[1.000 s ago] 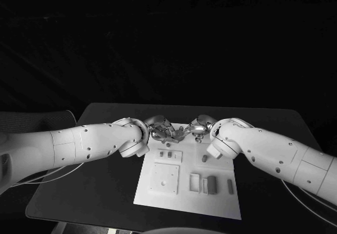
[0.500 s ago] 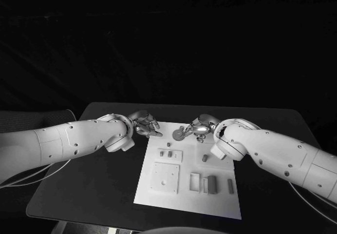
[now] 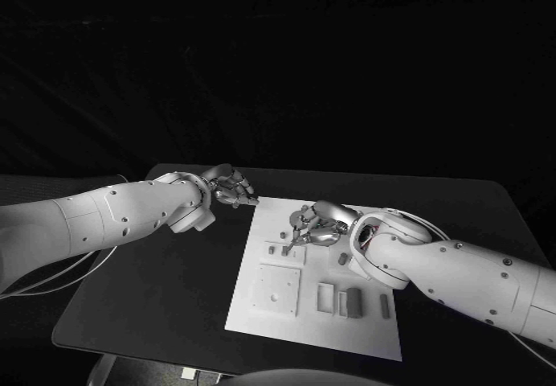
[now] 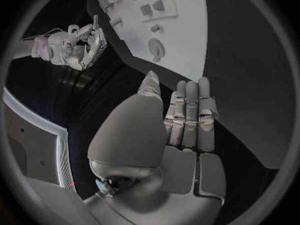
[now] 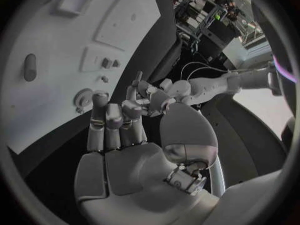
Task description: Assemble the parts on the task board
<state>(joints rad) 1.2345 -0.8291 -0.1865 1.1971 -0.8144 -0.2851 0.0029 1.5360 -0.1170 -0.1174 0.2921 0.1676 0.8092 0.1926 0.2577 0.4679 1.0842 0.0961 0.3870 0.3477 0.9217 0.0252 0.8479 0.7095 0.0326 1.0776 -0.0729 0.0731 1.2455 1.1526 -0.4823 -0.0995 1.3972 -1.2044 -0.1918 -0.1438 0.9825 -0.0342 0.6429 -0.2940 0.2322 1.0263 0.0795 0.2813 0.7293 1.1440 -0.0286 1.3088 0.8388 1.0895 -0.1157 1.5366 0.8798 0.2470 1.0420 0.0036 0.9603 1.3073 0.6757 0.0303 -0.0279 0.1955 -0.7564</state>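
Observation:
The white task board (image 3: 311, 318) lies in the middle of the black table, also seen as the board (image 4: 184, 35) and the board (image 5: 56, 45). My right hand (image 3: 312, 225) hovers over its far end and holds nothing between thumb and fingers; one of its own digits sticks up from that hand in the left wrist view. My left hand (image 3: 230, 186) is off the board's far left corner, over bare table. Its fingers (image 4: 189, 112) are stretched out flat with nothing in them. Small grey parts (image 3: 344, 258) rest on the board.
A square plate (image 3: 275, 289) and upright rectangular blocks (image 3: 353, 301) occupy the board's near half. A round socket (image 5: 83, 99) and an oval piece (image 5: 29, 67) sit near my right hand. Black table (image 3: 162, 273) surrounds the board.
The two hands were together above the board's far edge. My left hand has drawn away to the left and back; my right hand has risen over the board empty.

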